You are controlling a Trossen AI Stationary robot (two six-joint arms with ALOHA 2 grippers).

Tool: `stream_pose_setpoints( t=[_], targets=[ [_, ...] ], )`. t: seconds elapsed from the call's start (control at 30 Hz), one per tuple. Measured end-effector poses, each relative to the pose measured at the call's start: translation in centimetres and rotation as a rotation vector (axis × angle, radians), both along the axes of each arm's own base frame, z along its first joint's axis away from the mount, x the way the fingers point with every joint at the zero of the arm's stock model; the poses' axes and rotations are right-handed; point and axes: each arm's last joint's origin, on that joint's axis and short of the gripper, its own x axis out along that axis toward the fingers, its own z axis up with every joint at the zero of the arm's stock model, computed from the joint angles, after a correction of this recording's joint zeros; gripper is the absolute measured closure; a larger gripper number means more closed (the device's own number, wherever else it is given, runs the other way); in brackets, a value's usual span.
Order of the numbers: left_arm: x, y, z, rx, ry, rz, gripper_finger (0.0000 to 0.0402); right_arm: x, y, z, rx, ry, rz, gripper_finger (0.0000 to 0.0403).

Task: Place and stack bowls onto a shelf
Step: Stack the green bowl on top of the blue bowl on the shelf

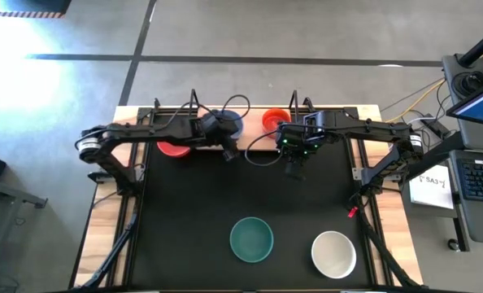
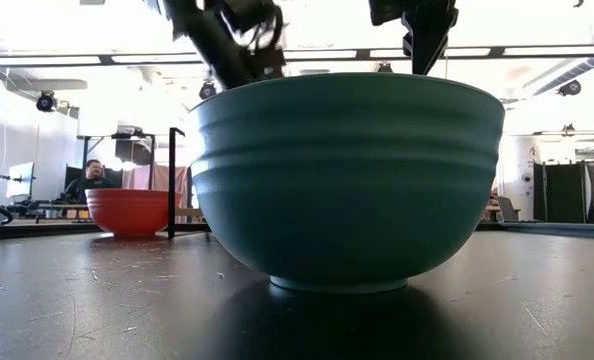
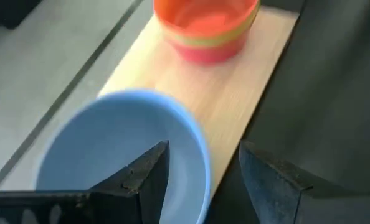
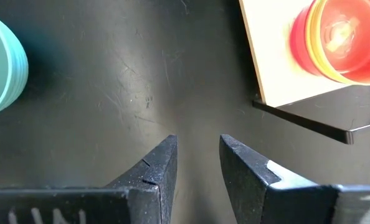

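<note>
Shelf [image 1: 254, 143] along the far edge of the black mat [image 1: 184, 212]. Left of it, on the mat: a red bowl [image 1: 173, 148]. On the shelf: a pale blue bowl [image 3: 119, 149] mid-shelf, and a nested stack [image 3: 207, 25] right of centre — orange-red inside yellow inside red. All bowls look empty.

Teal bowl [image 1: 250, 238] and white bowl [image 1: 333, 253] sit on the near mat, apart.

Left gripper [image 3: 203, 168] reaches in from the left, fingers spread, one over the blue bowl's rim, gripping nothing.

Right gripper [image 4: 197, 162] hangs over bare mat just near of the stack — fingers parted, empty.
</note>
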Motion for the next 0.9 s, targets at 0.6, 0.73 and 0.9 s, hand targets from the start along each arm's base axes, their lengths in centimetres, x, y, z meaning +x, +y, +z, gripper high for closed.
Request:
stream_pose_setpoints(
  t=[0.6, 0.73, 0.9],
  targets=[
    [0.2, -15.1, 1.8, -0.298, -0.024, -0.438, 0.0224, -0.7, 2.4, -0.3, 0.057, 0.079, -0.135, 0.0294],
    [0.4, -17.7, 0.5, -0.346, -0.008, -0.411, 0.0224, -0.8, 3.9, -0.3, 0.069, 0.078, -0.146, 0.0294],
    [1.4, -20.0, -2.6, -0.274, 0.041, -0.313, 0.0224, -1.0, 6.1, -0.3, 0.078, 0.085, -0.141, 0.0294]
  ],
)
